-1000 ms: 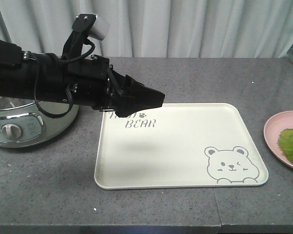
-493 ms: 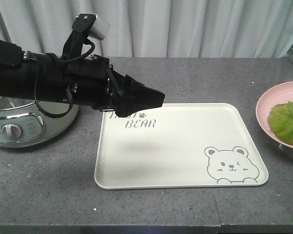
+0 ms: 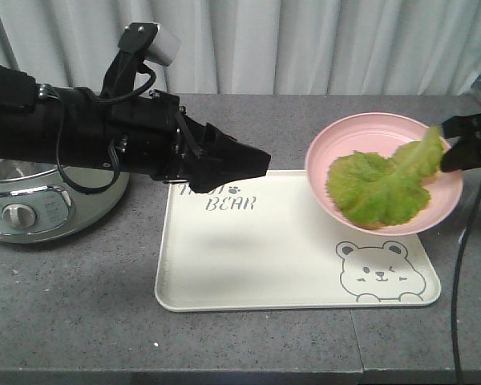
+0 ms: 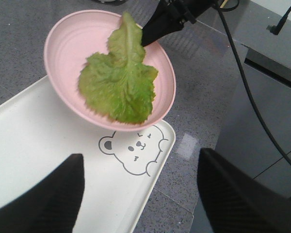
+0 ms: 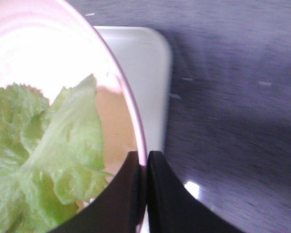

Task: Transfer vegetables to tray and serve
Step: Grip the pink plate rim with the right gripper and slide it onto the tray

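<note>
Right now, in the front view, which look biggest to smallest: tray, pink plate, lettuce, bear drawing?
1. tray
2. plate, held up, so possibly nearer the camera
3. lettuce
4. bear drawing, a little smaller

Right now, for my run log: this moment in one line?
right end effector: shut on pink plate; plate tilted over tray, lettuce inside; left end effector: open
</note>
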Robot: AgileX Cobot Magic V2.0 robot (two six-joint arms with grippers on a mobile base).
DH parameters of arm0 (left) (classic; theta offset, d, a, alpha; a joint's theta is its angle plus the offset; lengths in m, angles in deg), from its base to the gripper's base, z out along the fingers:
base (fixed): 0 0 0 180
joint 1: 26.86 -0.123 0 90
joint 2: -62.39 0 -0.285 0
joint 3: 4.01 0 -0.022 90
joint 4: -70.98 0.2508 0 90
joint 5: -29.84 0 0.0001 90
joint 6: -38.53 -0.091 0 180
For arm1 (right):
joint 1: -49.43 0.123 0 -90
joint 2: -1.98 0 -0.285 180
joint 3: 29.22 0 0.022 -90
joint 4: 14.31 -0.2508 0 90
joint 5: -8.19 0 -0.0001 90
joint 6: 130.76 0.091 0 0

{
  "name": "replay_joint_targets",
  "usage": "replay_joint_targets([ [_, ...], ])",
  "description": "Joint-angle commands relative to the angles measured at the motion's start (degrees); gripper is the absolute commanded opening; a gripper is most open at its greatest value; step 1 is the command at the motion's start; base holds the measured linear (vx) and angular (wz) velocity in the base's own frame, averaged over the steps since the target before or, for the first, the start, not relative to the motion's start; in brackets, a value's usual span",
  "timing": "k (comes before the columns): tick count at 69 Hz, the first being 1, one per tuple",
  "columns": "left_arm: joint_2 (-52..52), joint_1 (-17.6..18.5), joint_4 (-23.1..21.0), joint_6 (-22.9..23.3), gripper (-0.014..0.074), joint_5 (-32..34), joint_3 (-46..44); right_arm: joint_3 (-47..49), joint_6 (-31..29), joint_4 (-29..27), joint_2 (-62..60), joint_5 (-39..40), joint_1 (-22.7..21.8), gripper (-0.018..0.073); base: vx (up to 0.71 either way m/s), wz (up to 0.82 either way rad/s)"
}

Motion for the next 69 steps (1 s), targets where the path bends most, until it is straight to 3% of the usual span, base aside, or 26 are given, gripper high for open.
replay_joint_targets([
  [1,-2.11,0.07,-3.05,0.24,0.0486,0.78,-1.54,1.89,2.05,-2.79,-2.75,3.69,5.24,-0.0004,0.0,0.0],
  [15,-2.11,0.07,-3.05,0.24,0.0486,0.78,-1.54,1.89,7.16,-2.78,-1.58,8.32,15.82,-0.0004,0.0,0.0],
  [22,-2.11,0.07,-3.05,0.24,0.0486,0.78,-1.54,1.89,9.53,-2.58,0.53,9.63,18.34,-0.0004,0.0,0.0],
  [55,-2.11,0.07,-3.05,0.24,0.0486,0.78,-1.54,1.89,13.83,2.41,9.24,10.26,18.77,0.0004,0.0,0.0],
  [69,-2.11,0.07,-3.05,0.24,0.0486,0.78,-1.54,1.89,13.66,2.6,9.24,9.08,18.77,0.0102,0.0,0.0],
])
